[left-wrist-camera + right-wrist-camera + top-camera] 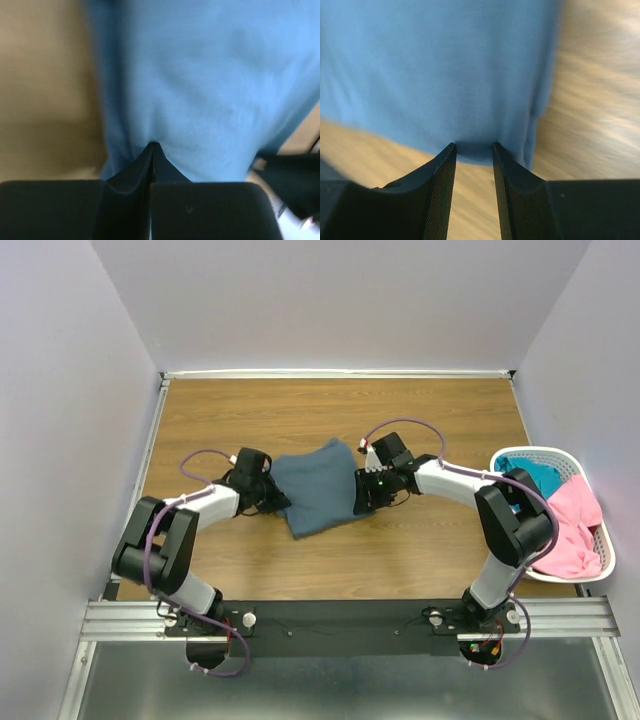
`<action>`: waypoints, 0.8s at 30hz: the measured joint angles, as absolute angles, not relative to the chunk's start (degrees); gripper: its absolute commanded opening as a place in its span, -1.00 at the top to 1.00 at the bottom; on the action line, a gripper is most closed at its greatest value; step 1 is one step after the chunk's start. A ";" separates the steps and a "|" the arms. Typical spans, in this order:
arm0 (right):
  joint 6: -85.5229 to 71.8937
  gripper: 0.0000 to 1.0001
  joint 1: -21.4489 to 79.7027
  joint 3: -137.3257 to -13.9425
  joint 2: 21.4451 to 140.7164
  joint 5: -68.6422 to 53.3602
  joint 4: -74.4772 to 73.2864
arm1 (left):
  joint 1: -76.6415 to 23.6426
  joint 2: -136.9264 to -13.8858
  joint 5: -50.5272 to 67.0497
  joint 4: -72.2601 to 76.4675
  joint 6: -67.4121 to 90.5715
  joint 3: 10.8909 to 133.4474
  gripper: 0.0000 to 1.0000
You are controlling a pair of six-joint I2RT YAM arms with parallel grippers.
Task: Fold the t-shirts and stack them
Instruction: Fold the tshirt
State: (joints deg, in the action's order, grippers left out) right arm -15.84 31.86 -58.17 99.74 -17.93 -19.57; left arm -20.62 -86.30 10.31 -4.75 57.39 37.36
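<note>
Left pincer (pixel 279 502), right pincer (pixel 358 496), one blue-grey t-shirt (pixel 318 488)

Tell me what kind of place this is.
Probably a robot test cell, not a home: a table boxed in by plain walls, a left arm and right arm bolted to a rail, a blue shirt between them, a basket.

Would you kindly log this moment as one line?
left jaws: shut on blue shirt | right jaws: open at its edge | basket: pink shirt, teal shirt
</note>
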 measured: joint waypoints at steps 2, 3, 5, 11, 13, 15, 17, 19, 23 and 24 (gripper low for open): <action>-17.72 0.14 31.86 -57.76 100.16 -20.38 -18.85 | -17.85 -89.34 10.70 -4.23 54.81 40.56 0.88; -18.50 0.14 31.88 -57.56 100.22 -21.39 -18.17 | -16.49 -91.44 10.83 -4.60 53.93 42.72 0.86; -19.77 0.14 32.29 -57.45 100.36 -23.18 -17.41 | -14.81 -95.74 10.87 -5.21 50.83 48.25 0.76; -21.45 0.13 33.76 -59.40 100.22 -24.43 -17.74 | -13.32 -102.94 10.74 -7.46 42.72 60.25 0.35; -21.52 0.13 33.39 -62.59 99.98 -24.53 -17.85 | -13.34 -100.62 10.44 -8.36 41.32 59.99 0.35; -21.45 0.13 32.32 -67.00 100.03 -25.10 -17.98 | -13.63 -95.85 9.74 -9.37 40.29 58.24 0.39; -21.37 0.13 30.70 -71.90 100.42 -26.76 -17.69 | -14.02 -89.93 9.26 -9.98 39.42 56.47 0.52; -21.12 0.13 29.23 -76.77 101.16 -28.67 -16.43 | -14.72 -86.26 9.23 -9.69 38.85 55.20 0.61; -20.88 0.13 24.97 -82.65 105.91 -32.08 -13.82 | -16.47 -83.72 9.76 -8.10 38.35 51.03 0.80; -20.91 0.13 23.97 -83.46 107.79 -33.04 -13.30 | -16.78 -84.36 10.11 -7.66 38.35 49.28 0.82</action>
State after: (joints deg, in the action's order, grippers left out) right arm -20.91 23.97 -83.46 107.79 -33.04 -13.30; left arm -16.78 -84.36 10.11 -7.66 38.35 49.28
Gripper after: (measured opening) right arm 0.435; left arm 0.126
